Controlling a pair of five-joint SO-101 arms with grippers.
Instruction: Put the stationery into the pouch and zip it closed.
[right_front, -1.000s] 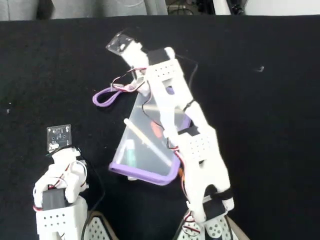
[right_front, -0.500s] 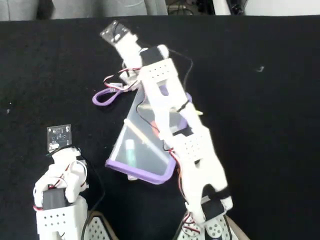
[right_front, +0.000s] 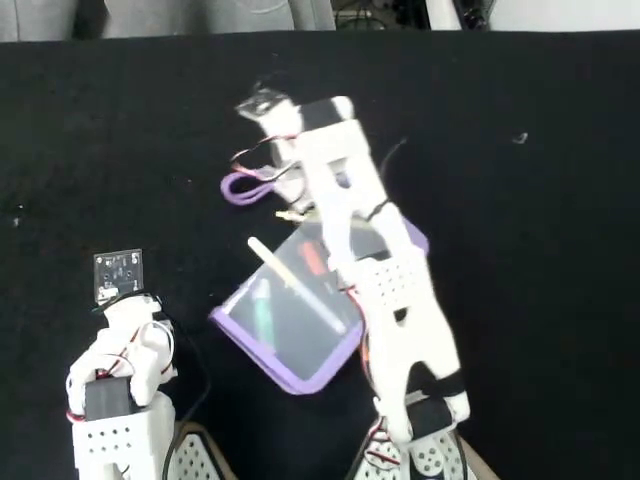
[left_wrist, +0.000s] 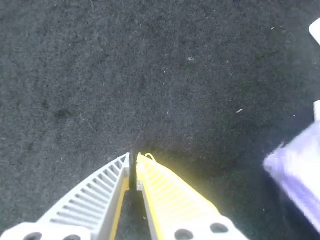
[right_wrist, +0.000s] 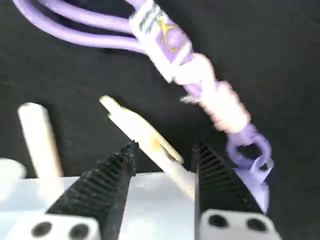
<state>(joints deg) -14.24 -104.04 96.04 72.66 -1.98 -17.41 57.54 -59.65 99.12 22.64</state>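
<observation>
The released right tool (right_wrist: 165, 150) should clench the cream stick (right_wrist: 135, 127) squarely and slide it into the pouch (right_front: 290, 340).

- Pouch (right_front: 285, 335): clear, purple trim; purple strap (right_front: 243, 188).
- Table (right_front: 520, 260): black.
- Left gripper (left_wrist: 133, 160): yellow and white, ribbed.
- Right gripper (right_wrist: 162, 150): black, ribbed.

Looks like a robotics lab: two white printed arms (right_front: 385, 300) with bare wiring (right_front: 262, 152) on a black-clothed counter (right_front: 530, 300), cables (right_front: 365, 14) tangled behind its far edge.
</observation>
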